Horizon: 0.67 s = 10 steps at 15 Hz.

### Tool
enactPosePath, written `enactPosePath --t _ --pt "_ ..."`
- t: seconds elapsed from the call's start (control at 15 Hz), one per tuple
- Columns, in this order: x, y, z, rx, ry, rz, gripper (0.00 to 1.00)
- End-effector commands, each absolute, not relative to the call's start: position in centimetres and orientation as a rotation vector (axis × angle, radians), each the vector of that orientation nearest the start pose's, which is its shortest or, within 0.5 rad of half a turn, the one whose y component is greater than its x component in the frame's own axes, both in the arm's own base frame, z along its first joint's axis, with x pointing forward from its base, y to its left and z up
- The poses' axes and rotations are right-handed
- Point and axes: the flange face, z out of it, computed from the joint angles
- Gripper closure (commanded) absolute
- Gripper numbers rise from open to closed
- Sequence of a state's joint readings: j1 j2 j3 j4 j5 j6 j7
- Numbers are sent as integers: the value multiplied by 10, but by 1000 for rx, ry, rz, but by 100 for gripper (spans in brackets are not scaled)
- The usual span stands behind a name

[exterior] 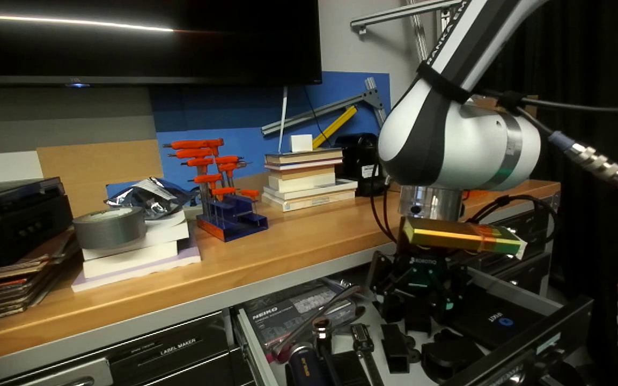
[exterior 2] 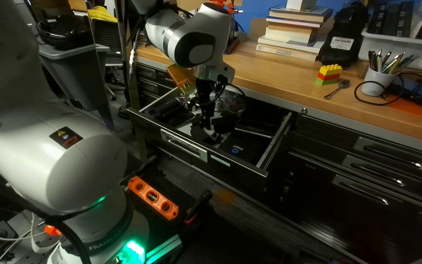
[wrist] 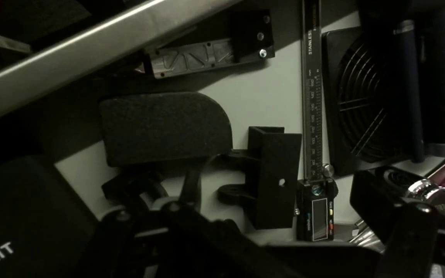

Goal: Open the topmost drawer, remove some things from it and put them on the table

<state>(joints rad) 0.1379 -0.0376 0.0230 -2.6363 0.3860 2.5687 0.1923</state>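
The topmost drawer is pulled out; its front also shows in an exterior view. On its pale floor lie a black bracket with two rounded lugs and a black block with a rounded corner. Both also show in an exterior view, the bracket and the block. The table has a light-brown wooden top above the drawer. My gripper points down over the drawer. Its fingers are apart, one each side of the bracket's column, with nothing seen held. Fingertip height above the floor is unclear.
The drawer also holds a digital caliper, a black iFixit box and a Neiko box. On the table stand stacked books, a red-and-blue tool stand, toy bricks, a spoon and a pen cup.
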Motion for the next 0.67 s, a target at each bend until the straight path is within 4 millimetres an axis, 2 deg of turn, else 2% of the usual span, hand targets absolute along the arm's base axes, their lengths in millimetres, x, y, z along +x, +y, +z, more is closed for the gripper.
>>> enactPosePath --t 0.0,0.33,0.6 --pt "441 62 247 -2912 485 45 0" --pt "460 49 227 -2959 606 -100 0" --pt "466 36 218 -2994 678 -158 0"
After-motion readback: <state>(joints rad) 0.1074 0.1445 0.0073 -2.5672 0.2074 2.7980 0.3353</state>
